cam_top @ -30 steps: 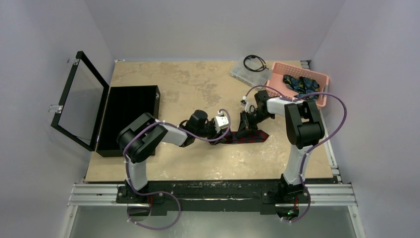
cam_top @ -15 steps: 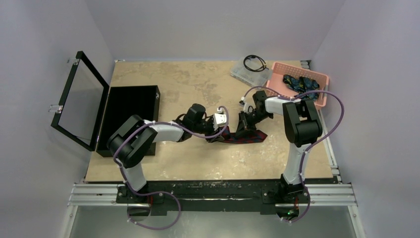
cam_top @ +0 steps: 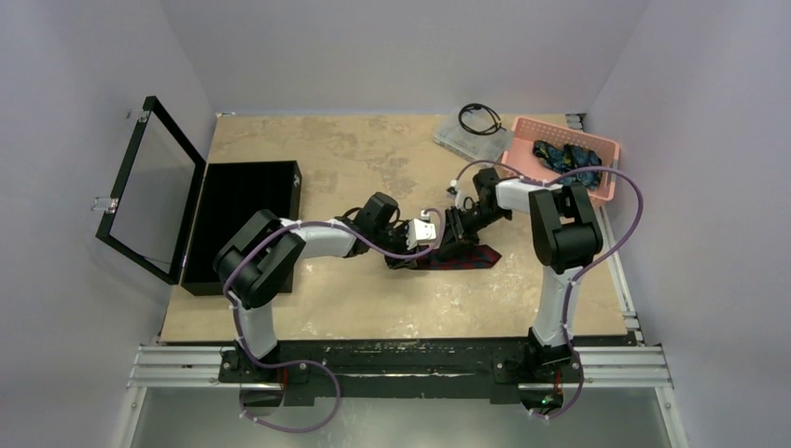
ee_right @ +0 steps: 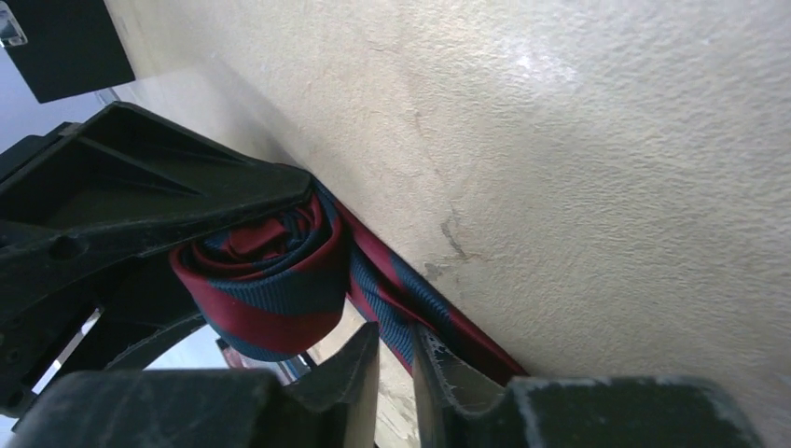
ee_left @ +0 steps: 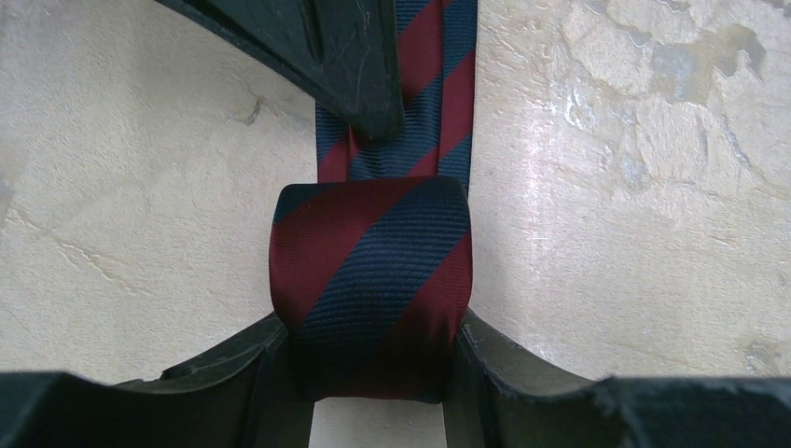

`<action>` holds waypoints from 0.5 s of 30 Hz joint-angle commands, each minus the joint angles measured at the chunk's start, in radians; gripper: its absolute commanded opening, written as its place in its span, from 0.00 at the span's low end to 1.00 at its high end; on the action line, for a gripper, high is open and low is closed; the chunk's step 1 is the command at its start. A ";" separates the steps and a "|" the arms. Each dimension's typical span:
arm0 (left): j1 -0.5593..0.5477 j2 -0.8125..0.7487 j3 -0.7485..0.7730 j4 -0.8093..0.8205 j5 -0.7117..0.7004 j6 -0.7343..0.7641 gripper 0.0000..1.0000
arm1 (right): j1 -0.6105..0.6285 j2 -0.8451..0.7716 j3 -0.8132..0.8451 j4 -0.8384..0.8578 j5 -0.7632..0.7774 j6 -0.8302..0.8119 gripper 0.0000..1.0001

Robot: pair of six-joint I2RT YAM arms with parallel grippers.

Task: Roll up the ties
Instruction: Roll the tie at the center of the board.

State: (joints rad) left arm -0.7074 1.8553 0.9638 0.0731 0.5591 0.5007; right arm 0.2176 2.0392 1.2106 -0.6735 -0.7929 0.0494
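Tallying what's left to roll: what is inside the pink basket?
Dark blue ties with teal-green pattern lie bunched inside the pink basket. Their number and the floor under them cannot be seen.
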 commanded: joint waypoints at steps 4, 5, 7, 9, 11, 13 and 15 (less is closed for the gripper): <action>-0.015 0.051 0.012 -0.197 -0.119 0.039 0.04 | -0.014 -0.103 0.042 0.030 0.043 -0.105 0.46; -0.017 0.052 0.013 -0.198 -0.125 0.040 0.04 | -0.014 -0.120 0.046 0.023 0.016 -0.098 0.50; -0.020 0.053 0.013 -0.199 -0.127 0.043 0.04 | -0.013 -0.151 0.044 0.015 -0.044 -0.076 0.54; -0.020 0.055 0.013 -0.200 -0.129 0.045 0.04 | -0.011 -0.167 0.026 0.035 -0.093 -0.040 0.56; -0.022 0.056 0.015 -0.201 -0.128 0.045 0.04 | -0.001 -0.172 0.006 0.066 -0.128 0.005 0.57; -0.022 0.058 0.013 -0.201 -0.127 0.045 0.04 | 0.019 -0.162 -0.012 0.093 -0.142 0.036 0.57; -0.021 0.059 0.013 -0.199 -0.125 0.047 0.05 | 0.032 -0.143 -0.027 0.125 -0.155 0.066 0.57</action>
State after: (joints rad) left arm -0.7277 1.8614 1.0004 0.0097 0.5106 0.5179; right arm 0.2176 1.8935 1.2167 -0.6205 -0.8742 0.0425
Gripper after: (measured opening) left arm 0.432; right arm 0.566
